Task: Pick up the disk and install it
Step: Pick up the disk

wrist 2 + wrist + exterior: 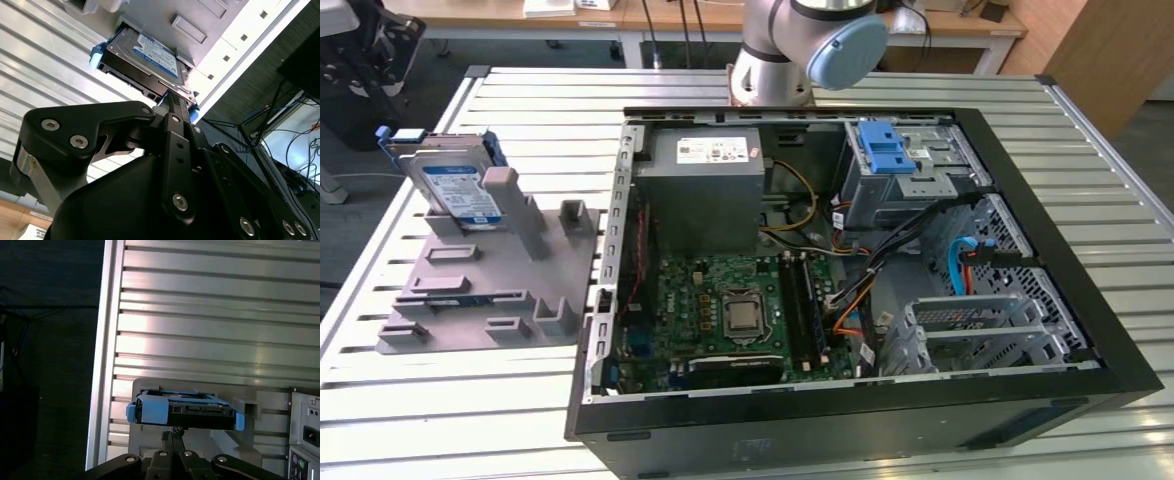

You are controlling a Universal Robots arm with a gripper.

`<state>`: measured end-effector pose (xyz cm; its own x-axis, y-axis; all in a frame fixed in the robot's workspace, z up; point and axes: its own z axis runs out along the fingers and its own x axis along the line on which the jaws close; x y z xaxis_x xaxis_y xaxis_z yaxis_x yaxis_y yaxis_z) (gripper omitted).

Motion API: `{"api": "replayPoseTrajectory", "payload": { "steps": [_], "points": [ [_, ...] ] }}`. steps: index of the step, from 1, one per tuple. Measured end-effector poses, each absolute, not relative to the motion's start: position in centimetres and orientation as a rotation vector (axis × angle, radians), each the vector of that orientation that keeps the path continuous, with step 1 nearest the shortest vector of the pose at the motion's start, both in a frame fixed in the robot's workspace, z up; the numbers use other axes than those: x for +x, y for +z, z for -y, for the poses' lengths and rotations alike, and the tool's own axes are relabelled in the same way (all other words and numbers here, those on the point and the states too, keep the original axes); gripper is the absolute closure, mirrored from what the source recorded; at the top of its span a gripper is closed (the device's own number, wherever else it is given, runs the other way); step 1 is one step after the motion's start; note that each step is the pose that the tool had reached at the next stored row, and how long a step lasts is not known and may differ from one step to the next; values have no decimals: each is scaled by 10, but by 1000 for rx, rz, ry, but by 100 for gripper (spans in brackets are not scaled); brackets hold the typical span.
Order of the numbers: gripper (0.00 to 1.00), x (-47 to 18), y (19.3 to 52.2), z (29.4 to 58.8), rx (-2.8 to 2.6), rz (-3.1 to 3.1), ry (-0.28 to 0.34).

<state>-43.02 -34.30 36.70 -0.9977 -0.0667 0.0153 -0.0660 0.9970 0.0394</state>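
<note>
Fingers (170, 440) together, pointing at the disk (200, 412); exterior view shows it standing upright.

A: What stands on the ribbed counter (215, 315)?
B: A grey stand (246, 406) holding the disk (185, 412) on edge, with blue carrier ends showing at both sides.
A: And the claw (173, 432)?
B: It sits well away from the disk. A black computer case (305, 430) stands beside the stand. Dark floor (50, 365) lies past the counter's rim.

Exterior view looks down over the whole table (480, 420); both wrist views look closely at the disk (150, 52) (185, 410).
</note>
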Motion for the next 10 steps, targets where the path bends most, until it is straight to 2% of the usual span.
{"api": "replayPoseTrajectory", "payload": {
  "steps": [10],
  "points": [
    [89,-430,367,343,195,3118,-60]
  ]
}}
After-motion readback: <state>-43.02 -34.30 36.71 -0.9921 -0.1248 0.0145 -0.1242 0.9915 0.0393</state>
